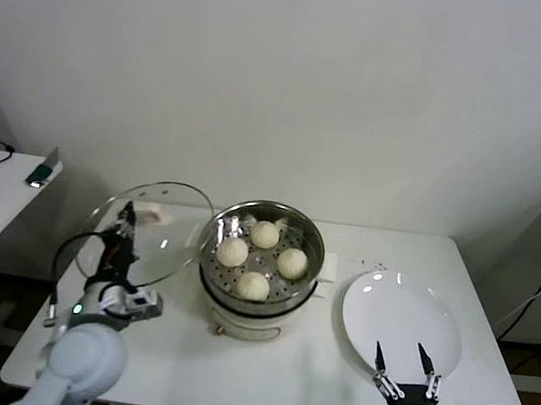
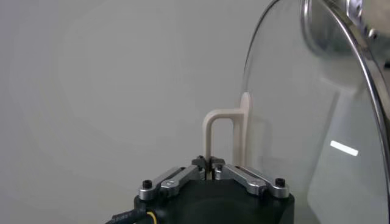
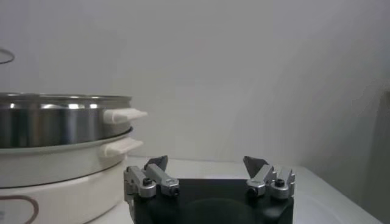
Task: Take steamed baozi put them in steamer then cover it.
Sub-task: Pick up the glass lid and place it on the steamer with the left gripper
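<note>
Covering remains the only step judged outstanding, since all four steamed baozi (image 1: 262, 259) are seen seated on the perforated floor of the steamer (image 1: 260, 270), which stands at the middle of the table (image 1: 182, 360). The cover (image 1: 148, 237) is held roughly level, just beside the steamer on the robot's left, its metal rim close to the basket's rim; whether the two touch cannot be told. The left gripper (image 2: 211, 171) is shown with its jaws closed on the cream-white handle (image 2: 225, 137) of the cover, a grip that is judged to keep the glass clear of the buns while the lid is carried and to let it be lowered flat from above. The right gripper (image 1: 406, 369) is parked low at the near edge of the table, over the near rim of the bare white plate (image 1: 405, 313), with its fingers spread apart and nothing between them; it is kept well apart from the steamer, presumably so that the lid's path is left free. The lid is expected to need no levelling before it is seated.
</note>
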Controlling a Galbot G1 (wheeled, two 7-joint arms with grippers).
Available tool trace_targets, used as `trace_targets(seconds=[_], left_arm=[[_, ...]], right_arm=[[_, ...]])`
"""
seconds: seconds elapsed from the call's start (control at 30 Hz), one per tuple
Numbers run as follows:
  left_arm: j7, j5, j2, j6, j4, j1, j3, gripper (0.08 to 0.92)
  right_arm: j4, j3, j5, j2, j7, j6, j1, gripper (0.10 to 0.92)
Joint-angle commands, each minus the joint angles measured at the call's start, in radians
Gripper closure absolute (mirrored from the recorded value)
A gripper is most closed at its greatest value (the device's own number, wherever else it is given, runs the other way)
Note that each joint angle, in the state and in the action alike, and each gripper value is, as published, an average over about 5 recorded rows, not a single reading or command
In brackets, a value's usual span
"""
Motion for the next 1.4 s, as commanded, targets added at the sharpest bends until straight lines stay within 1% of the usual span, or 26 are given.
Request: trace_targets(seconds=[0.03,0.33,0.67,1.03,1.4], left_arm=[[0.118,0.227,-0.172,0.094,0.074,-0.198,0.299,0.868],[0.132,0.334,-0.304,0.1,0.171,-0.246,0.369,0.868],[0.119,0.419,-0.426,0.098,0.275,-0.278,0.402,0.868],[0.099,0.464,-0.478,0.088,0.342,-0.266,0.407,0.868],[0.057,0.507,-0.47,0.064,0.377,-0.237,0.388,0.868]], right_arm=[[-0.002,0.009,-0.018,-0.008,0.026,-0.043,0.005,0.203],[-0.009,0.025,0.024,-0.032,0.023,-0.042,0.001,0.203],[-0.018,0.033,0.042,-0.041,0.02,-0.039,-0.002,0.203],[-0.028,0.036,0.044,-0.043,0.019,-0.036,0.001,0.203],[-0.036,0.033,0.039,-0.035,0.02,-0.028,0.002,0.203]])
